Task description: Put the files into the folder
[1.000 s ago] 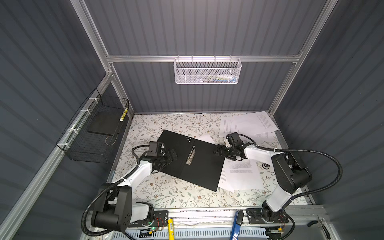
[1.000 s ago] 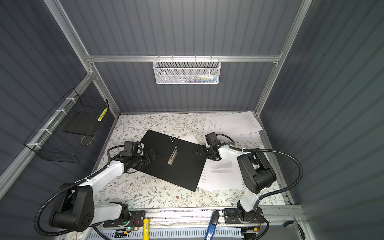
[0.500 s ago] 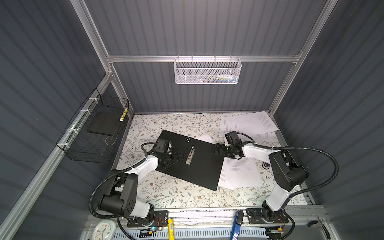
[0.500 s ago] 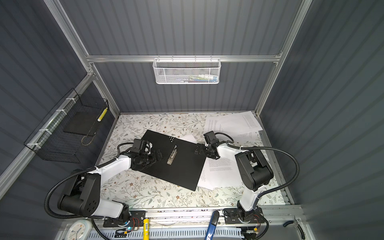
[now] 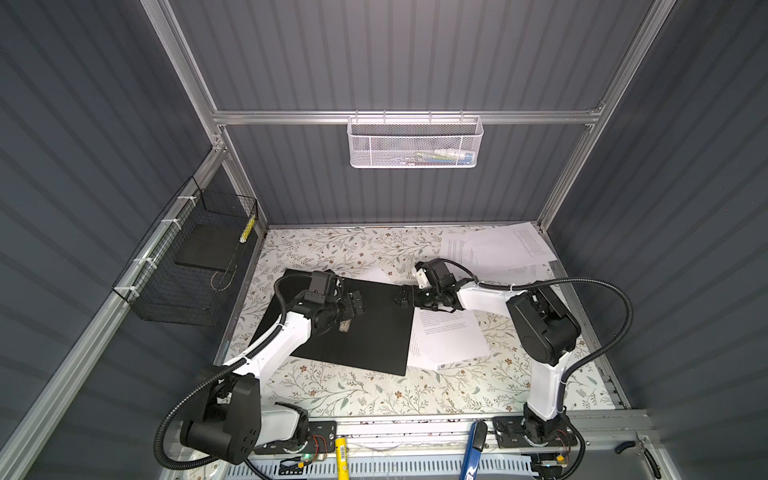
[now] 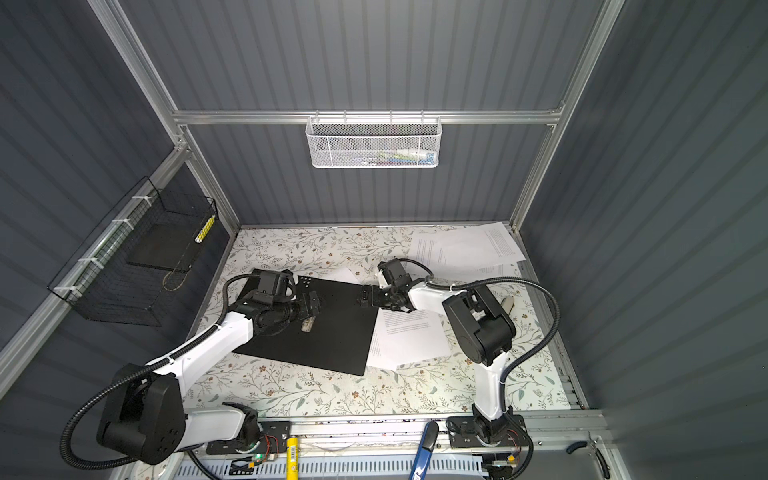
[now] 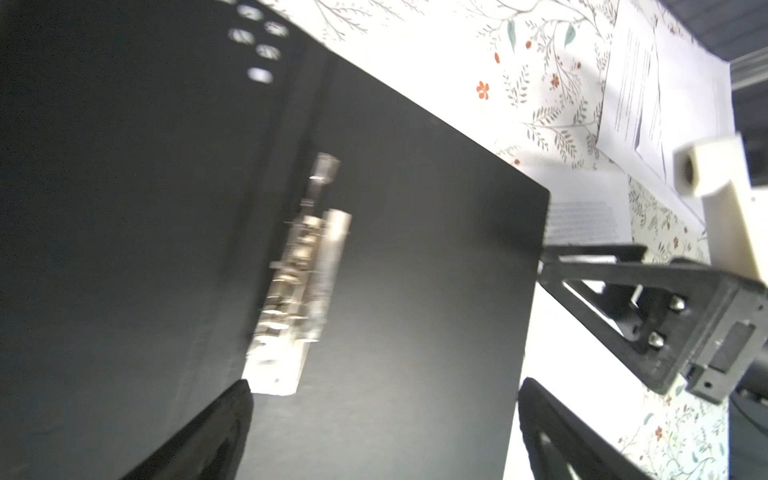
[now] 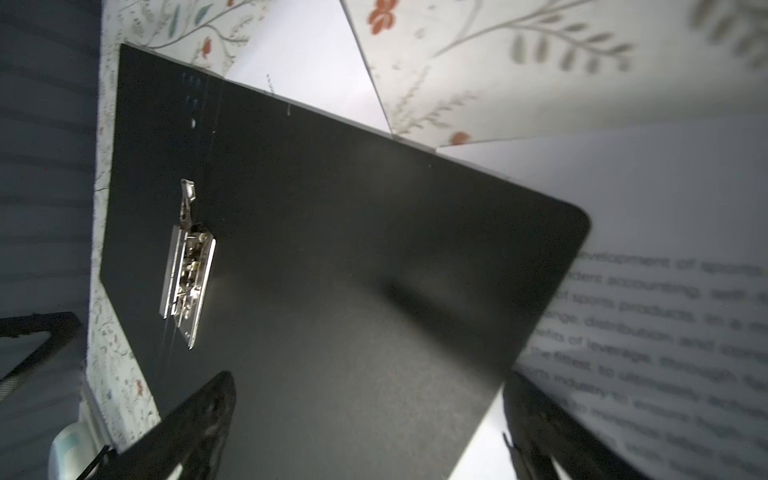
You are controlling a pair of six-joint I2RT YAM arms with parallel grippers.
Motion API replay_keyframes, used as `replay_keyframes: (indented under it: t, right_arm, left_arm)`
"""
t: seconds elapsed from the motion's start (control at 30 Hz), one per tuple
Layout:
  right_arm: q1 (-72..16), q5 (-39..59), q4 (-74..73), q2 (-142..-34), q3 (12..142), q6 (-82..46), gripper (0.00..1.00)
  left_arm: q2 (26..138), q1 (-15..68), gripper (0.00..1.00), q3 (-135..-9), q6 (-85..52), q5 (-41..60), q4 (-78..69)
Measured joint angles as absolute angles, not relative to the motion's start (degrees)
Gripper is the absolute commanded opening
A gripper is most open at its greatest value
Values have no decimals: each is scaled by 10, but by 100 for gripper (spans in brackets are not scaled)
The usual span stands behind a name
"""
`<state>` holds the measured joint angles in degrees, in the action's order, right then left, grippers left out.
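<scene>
Open folder [image 5: 365, 332] lies mid-table, black inside up, clip [image 5: 343, 326] bare: nothing filed yet. One sheet [image 5: 453, 340] lies just right of it, partly under its edge. Over the clip, left gripper [image 5: 356, 304] hangs with jaws apart, empty. At the folder's far right corner, right gripper [image 5: 402, 296] likewise, empty. More files [image 5: 494, 249] lie far right. All filing is left.

A robotics lab test cell: aluminium framing [image 5: 291, 117] holds grey ribbed wall panels [image 5: 395, 50], a white mesh basket [image 5: 414, 145] hangs on the crossbar, and two robot arms [image 5: 282, 338] stand bolted beside a floral-covered table [image 5: 374, 395].
</scene>
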<state>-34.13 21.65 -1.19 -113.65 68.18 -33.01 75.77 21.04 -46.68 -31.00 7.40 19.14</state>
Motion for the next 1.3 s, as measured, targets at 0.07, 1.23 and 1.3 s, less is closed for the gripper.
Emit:
replay_keyframes:
  t: [0.07, 1.23, 1.3]
  right_arm:
    - [-342, 220, -24, -1132, 672, -332, 99]
    - [-142, 160, 242, -1202, 853, -220, 99]
    - [-142, 163, 251, -1208, 866, -215, 99]
  left_arm:
    - [768, 231, 100, -477, -306, 71, 195]
    - [1132, 593, 100, -740, -283, 146, 140]
    - [1132, 593, 100, -740, -279, 145, 141]
